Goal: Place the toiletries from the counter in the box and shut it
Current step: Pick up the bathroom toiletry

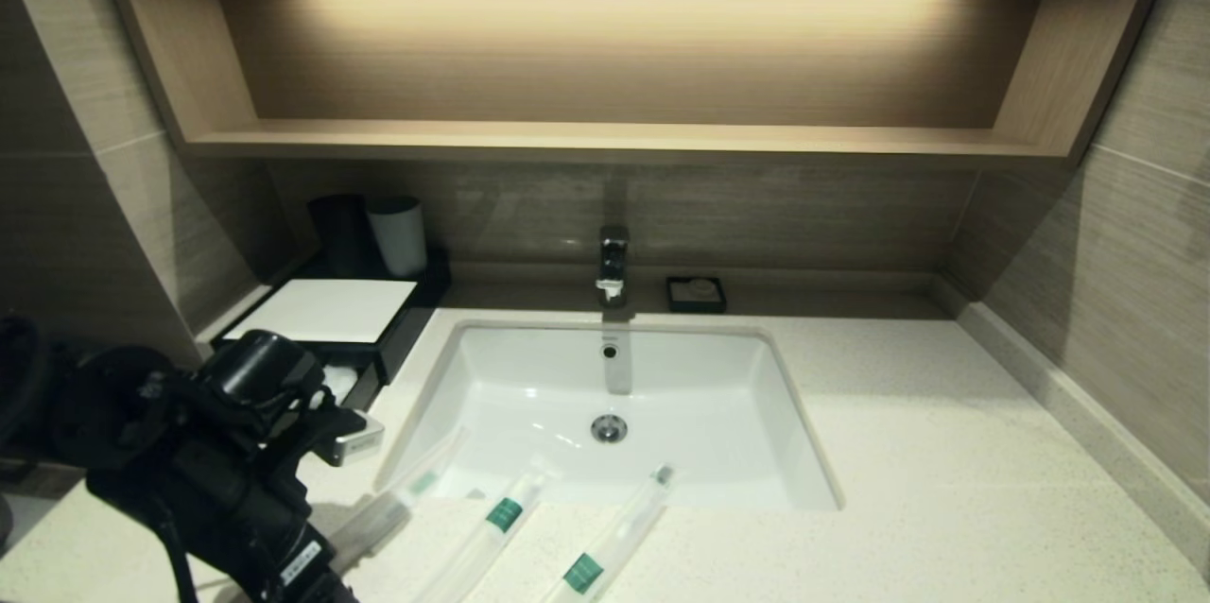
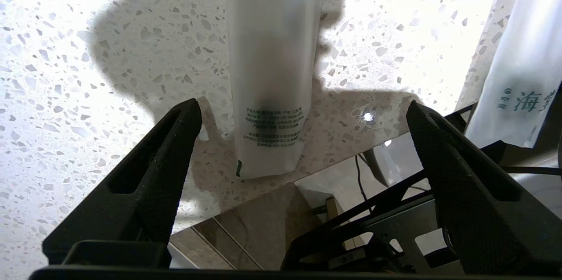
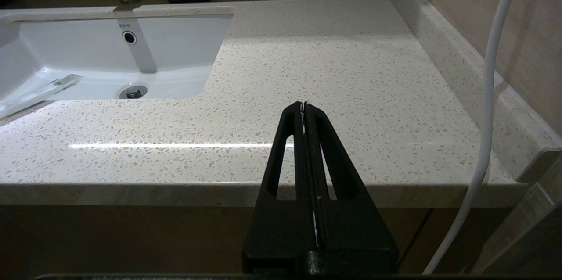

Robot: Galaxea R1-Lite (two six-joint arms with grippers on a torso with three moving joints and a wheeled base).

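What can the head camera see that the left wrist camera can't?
Only the head view shows the box with its drawer pulled out, the sink, the faucet, the soap dish and all three toiletries.

Only the left wrist view shows the left gripper close up, open, its fingers on either side of one sleeve's end, not touching, with small green print on it.

Both show the speckled counter and that sleeve.

sachet (image 2: 518, 73): cut by frame edge | its print: partly unreadable
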